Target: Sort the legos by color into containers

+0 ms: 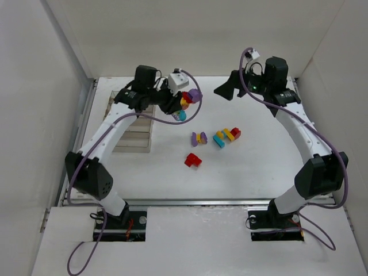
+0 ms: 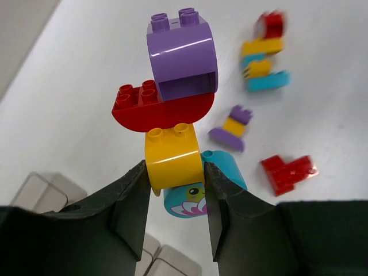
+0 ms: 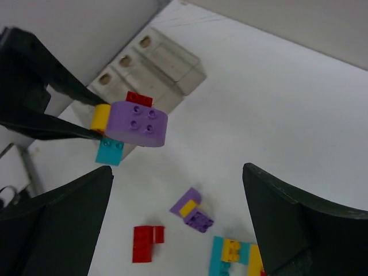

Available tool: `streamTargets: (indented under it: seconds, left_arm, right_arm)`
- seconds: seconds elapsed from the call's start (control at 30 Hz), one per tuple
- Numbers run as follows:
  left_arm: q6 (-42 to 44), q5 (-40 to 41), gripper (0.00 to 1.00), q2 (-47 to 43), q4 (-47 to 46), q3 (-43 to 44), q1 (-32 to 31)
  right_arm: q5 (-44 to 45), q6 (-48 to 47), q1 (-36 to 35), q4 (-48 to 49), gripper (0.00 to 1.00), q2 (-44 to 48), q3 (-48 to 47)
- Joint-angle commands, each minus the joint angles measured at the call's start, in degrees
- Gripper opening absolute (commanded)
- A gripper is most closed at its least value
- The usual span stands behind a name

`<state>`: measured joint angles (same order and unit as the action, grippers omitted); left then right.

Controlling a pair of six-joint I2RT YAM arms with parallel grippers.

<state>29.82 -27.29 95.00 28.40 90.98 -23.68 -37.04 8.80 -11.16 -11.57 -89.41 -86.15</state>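
No writing or number is readable on the legos (image 2: 172, 155) or elsewhere.

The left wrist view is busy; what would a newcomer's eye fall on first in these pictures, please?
The left claw grips a tall cluster by its yellow brick, with red and purple stacked above and teal beside, held near the organizer box. Three loose lego pieces lie mid-table, and the right claw hangs wide open.

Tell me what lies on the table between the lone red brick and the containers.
Nothing: in the top view, only bare table separates the red brick from the containers.
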Motion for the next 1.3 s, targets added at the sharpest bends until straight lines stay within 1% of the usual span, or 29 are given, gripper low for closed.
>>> streamTargets:
  seconds: [0.0, 0.03, 0.1, 0.13, 0.23, 0.37, 0.43, 0.47, 0.53, 0.67, 0.87, 1.03, 1.17, 1.2, 1.27]
  left_arm:
    - [4.0, -23.5, 0.00, -5.8, 1.9, -0.9, 2.9]
    - [4.0, -27.4, 0.00, -6.3, 2.4, -0.9, 3.8]
    - [3.5, -34.4, 0.00, -6.3, 4.7, -0.9, 5.0]
    - [3.5, -40.2, 0.00, -6.3, 5.4, -0.2, 5.7]
    - [1.4, -48.3, 0.00, -5.0, 6.1, 1.3, 6.3]
    - [1.4, -50.6, 0.00, -3.5, 7.1, 3.8, 6.8]
    - [1.4, -52.1, 0.00, -3.5, 7.1, 4.6, 6.8]
    - [0.7, -52.6, 0.00, -3.5, 7.1, 5.1, 6.8]
    - [0.1, -53.8, 0.00, -3.5, 7.1, 5.1, 6.8]
    - [0.1, -53.8, 0.00, -3.5, 7.1, 5.7, 6.8]
    - [-0.4, -54.4, 0.00, -4.6, 6.6, 5.7, 6.8]
    - [-0.4, -54.4, 0.00, -4.6, 6.6, 5.7, 6.8]
    - [-1.5, -53.9, 0.00, -4.6, 6.1, 5.7, 6.8]
    - [-1.5, -53.9, 0.00, -4.6, 5.5, 5.7, 6.8]
    - [-2.9, -53.9, 0.00, -4.6, 4.9, 5.7, 6.8]
  right_arm:
    - [-17.3, 1.7, -0.7, 2.7, 0.99, 1.2, -3.1]
    - [-21.4, 0.6, -0.7, 2.7, 0.99, 1.3, -3.1]
    - [-24.6, -1.1, -0.7, 2.7, 0.99, 3.2, -3.6]
    - [-26.1, -1.8, -0.7, 2.7, 0.99, 3.7, -4.5]
    - [-30.1, -2.9, -0.7, 2.7, 0.99, 5.0, -6.7]
    - [-31.1, -3.4, -2.1, 2.7, 0.99, 5.6, -7.4]
    - [-31.1, -3.4, -4.1, 2.7, 0.99, 5.6, -7.4]
    - [-31.1, -3.4, -4.7, 2.7, 0.98, 5.0, -7.4]
    - [-29.7, -3.4, -5.8, 2.7, 0.96, 4.3, -6.8]
    - [-25.5, -4.6, -7.4, 2.7, 0.96, 3.7, -5.1]
    - [-24.3, -4.6, -8.4, 2.7, 0.95, 1.9, -4.6]
    - [-24.8, -5.1, -9.1, 2.7, 0.87, 0.3, -3.4]
    - [-27.2, -5.1, -9.6, 2.7, 0.84, 0.3, -2.9]
    - [-27.2, -5.1, -9.6, 2.7, 0.82, 0.8, -2.4]
    - [-27.2, -5.1, -9.6, 2.7, 0.75, 1.3, -2.4]
